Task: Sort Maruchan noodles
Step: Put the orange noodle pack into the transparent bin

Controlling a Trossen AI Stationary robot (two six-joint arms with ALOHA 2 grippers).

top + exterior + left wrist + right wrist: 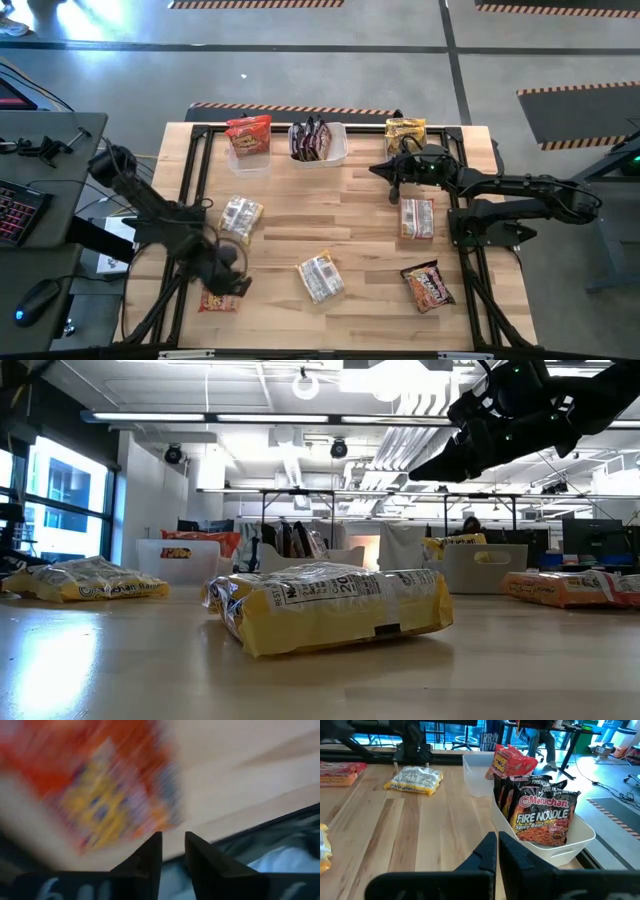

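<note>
Three clear tubs stand along the far edge, holding red packets, dark Fire Noodle packets and yellow packets. Loose noodle packets lie flat on the table: yellow ones, a dark-orange one and a red one at the near left corner. My left gripper hovers over that red packet, fingers slightly apart, nothing between them. My right gripper hangs shut in the air in front of the right-hand tub.
A black frame runs around the tabletop. A desk with a keyboard and a mouse stands left of the table. Bare wood lies between the loose packets mid-table.
</note>
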